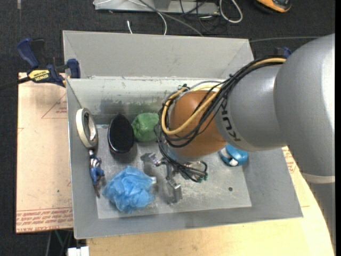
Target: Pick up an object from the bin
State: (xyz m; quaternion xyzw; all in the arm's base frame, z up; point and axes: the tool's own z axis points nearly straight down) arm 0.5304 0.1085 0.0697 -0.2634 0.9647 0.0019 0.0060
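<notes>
Grey arm (277, 105) reaches into the grey bin (224, 193), its gripper (163, 176) low over bare floor, fingers (173, 191) apart with nothing between them, just right of a crumpled blue puff (129, 190) at the view's lower left, black oval case (121, 134) and green lump (145, 126) lying behind.

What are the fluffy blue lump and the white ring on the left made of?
The blue lump looks like soft crumpled mesh or thin plastic: ruffled folds. The white ring seems a roll of paper tape: dull pale band, open core.
</notes>
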